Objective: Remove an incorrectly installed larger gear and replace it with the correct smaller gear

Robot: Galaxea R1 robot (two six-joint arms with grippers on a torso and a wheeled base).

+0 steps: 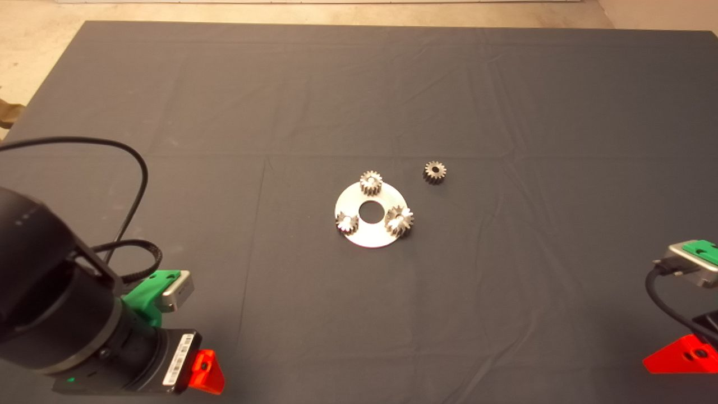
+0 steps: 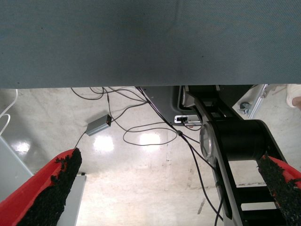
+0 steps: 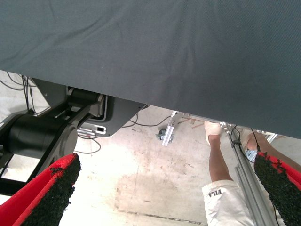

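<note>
The larger gear, shiny with flared teeth, sits on the right side of a silver disc at mid-mat. Two lighter small gears stand on the disc's far and left sides. The smaller gear, dark with a round hole, lies alone on the mat just beyond the disc to the right. My left gripper waits at the lower left edge, my right gripper at the lower right edge, both far from the gears. In the wrist views the left gripper and the right gripper stand open and hold nothing.
The dark mat covers the table, with wrinkles across it. A black cable loops above the left arm. Beyond the mat's edge, the wrist views show floor, cables, the robot's base, and a person's leg.
</note>
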